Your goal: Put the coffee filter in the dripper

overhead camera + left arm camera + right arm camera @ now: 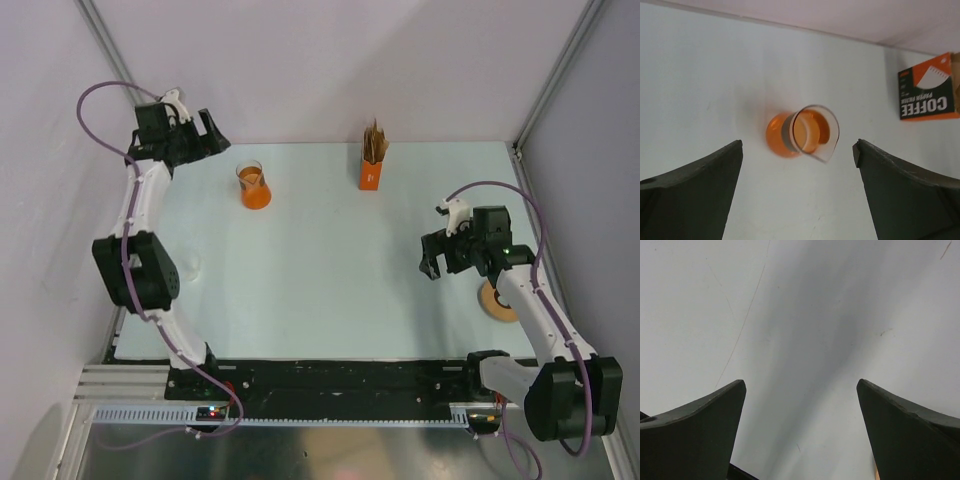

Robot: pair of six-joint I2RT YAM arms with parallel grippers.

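No loose coffee filter shows; brown papers (376,142) stand upright in the orange box (370,175) at the tabletop's (330,270) far edge. The right hand (437,262), wide and empty, is the nearer one, near-right of the box. The left hand (213,135), likewise wide and empty, hangs left of the box, past the beaker (254,187). A faint clear shape well near-left of the box is probably the dripper (190,266).

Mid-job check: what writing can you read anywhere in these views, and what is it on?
"COFFEE": on the orange box, upside down in the left wrist view.
"PAPER FILTER": smaller line on the same box, just legible.
Small print beside it: too small to read.
No readable text elsewhere.
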